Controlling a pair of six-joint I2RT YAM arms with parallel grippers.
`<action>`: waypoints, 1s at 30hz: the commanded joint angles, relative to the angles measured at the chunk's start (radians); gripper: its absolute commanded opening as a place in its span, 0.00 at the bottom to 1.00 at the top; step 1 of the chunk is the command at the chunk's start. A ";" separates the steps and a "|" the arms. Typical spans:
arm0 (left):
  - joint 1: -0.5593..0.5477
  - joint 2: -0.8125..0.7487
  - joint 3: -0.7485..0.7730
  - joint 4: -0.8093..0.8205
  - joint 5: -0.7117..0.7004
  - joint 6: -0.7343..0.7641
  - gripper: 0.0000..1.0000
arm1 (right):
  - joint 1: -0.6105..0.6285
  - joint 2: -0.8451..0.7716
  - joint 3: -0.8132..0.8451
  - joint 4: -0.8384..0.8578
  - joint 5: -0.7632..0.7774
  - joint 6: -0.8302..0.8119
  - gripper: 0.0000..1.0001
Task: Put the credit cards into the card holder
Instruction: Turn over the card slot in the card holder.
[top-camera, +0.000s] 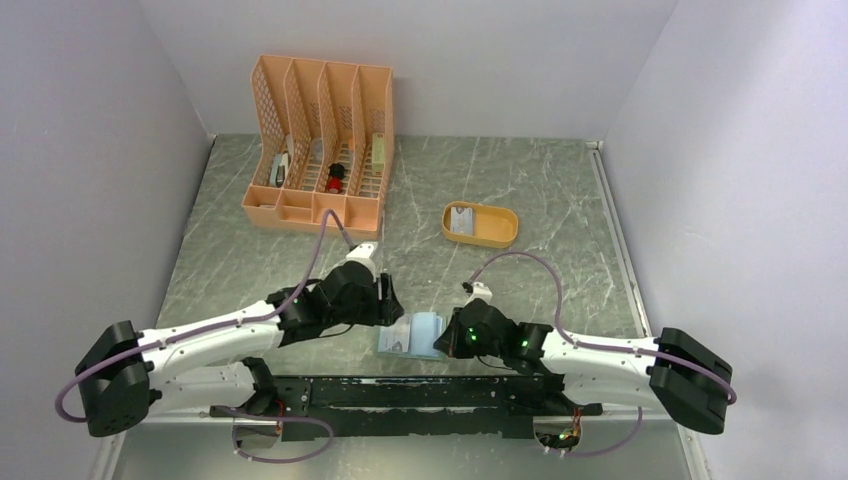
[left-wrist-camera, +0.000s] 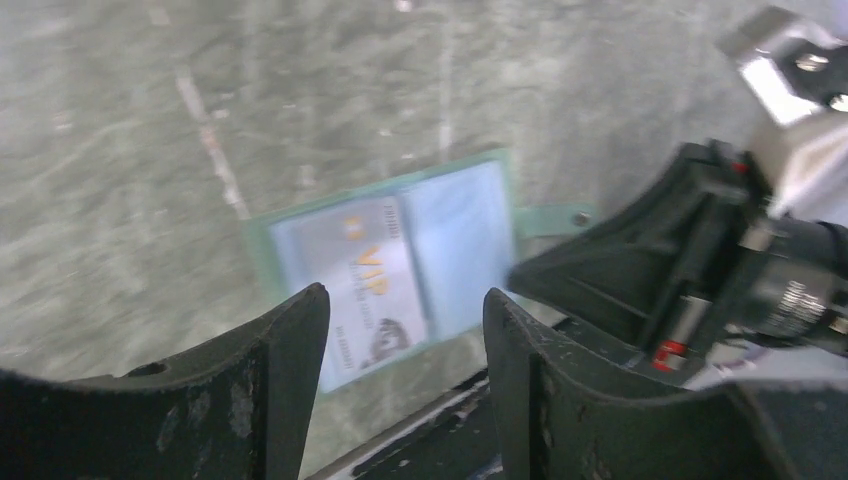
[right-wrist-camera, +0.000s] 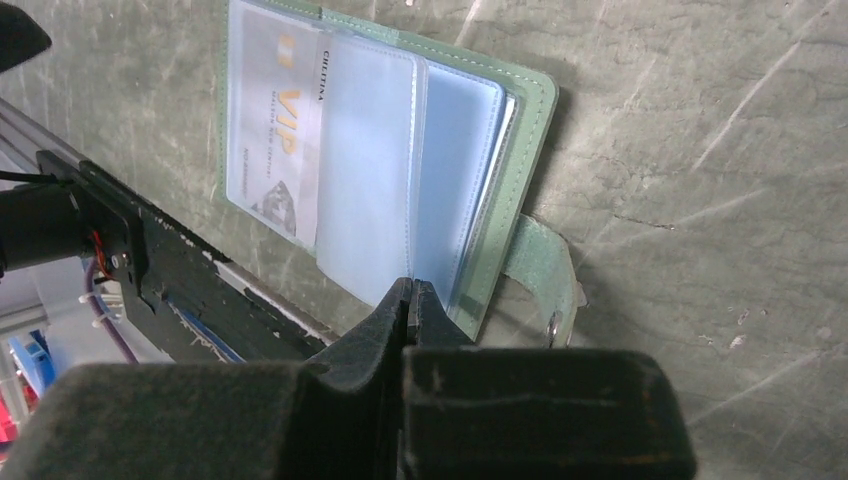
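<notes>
The card holder lies open on the table near the front edge, green border showing round pale blue clear sleeves. One credit card with gold "VIP" lettering sits in its left sleeve. My left gripper hangs just above that card, open, with nothing between its fingers. My right gripper is shut, its tips at the near edge of the right-hand sleeves; I cannot tell whether it pinches one. The snap tab sticks out to the right. Another credit card lies in the yellow tray.
The mustard-yellow oval tray stands at middle right of the table. A peach lattice desk organizer with small items in it stands at the back left. The black mounting rail runs just in front of the card holder.
</notes>
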 joint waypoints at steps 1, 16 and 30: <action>-0.036 0.075 0.010 0.190 0.178 0.040 0.63 | -0.007 0.006 0.024 0.000 0.021 -0.024 0.00; -0.098 0.346 0.073 0.139 0.051 0.030 0.56 | -0.021 -0.054 0.004 0.004 0.008 -0.002 0.28; -0.097 0.307 0.018 0.132 0.017 -0.014 0.52 | -0.089 -0.021 -0.020 0.201 -0.156 -0.004 0.21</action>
